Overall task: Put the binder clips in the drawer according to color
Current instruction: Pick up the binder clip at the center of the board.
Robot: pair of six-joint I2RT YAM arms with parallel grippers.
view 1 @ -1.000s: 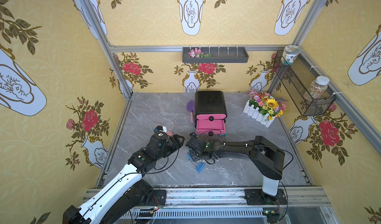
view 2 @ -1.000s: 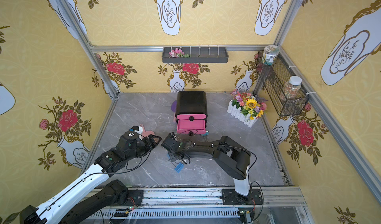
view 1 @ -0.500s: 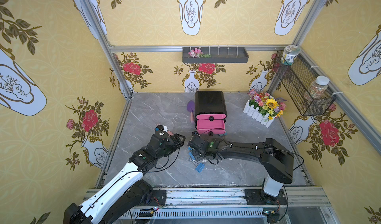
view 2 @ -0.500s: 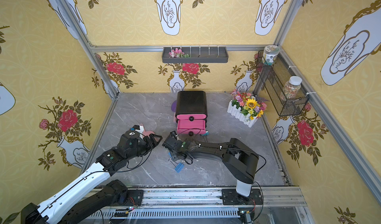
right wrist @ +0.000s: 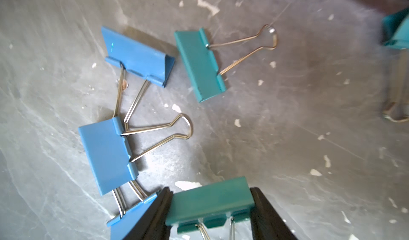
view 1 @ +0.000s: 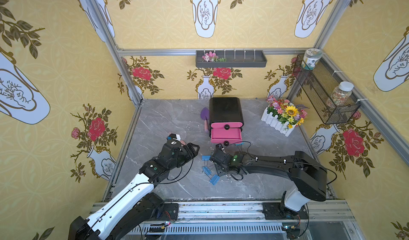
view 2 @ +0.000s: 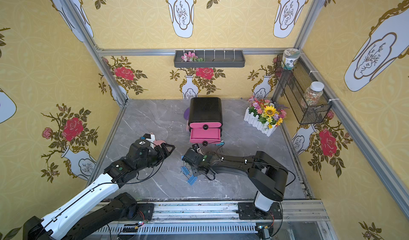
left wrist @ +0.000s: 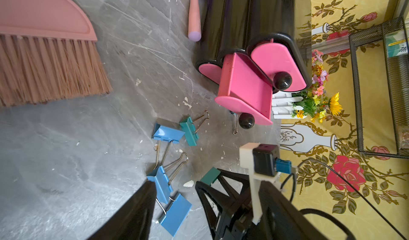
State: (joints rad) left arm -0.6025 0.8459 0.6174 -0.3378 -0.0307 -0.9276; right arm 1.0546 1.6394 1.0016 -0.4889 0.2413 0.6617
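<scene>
The right gripper (right wrist: 210, 194) has its jaws clenched on a teal folding metal binder clip (right wrist: 210, 203). The clip's long axis runs straight across from one jaw to the other. Its silver wire handles point back toward the wrist and its plain folded edge leads away. In both top views this gripper hangs low over the grey marble desk (view 1: 166, 121), in front of the small black rounded cabinet with three pink drawers (view 1: 225, 110). The cabinet's front faces the robot; its middle drawer (view 1: 225, 134) is pulled out toward the arms, the top and bottom ones shut.

Three blue binder clips (view 1: 207, 170) lie flat on the desk just beside the held clip. The first blue clip (right wrist: 137, 55) aims its handles at the second blue clip (right wrist: 106, 157), so that their wires meet. The third blue clip (right wrist: 130, 216) is partly hidden behind a jaw. A second teal clip (left wrist: 189, 130) lies near them, its handle pointing toward the pulled-out drawer. A third teal clip (view 1: 239, 143) lies right at that drawer's front, by the knob.

The left gripper (view 1: 194, 147) hovers beside the blue clips, on the robot's left of them, jaws released with nothing between them
</scene>
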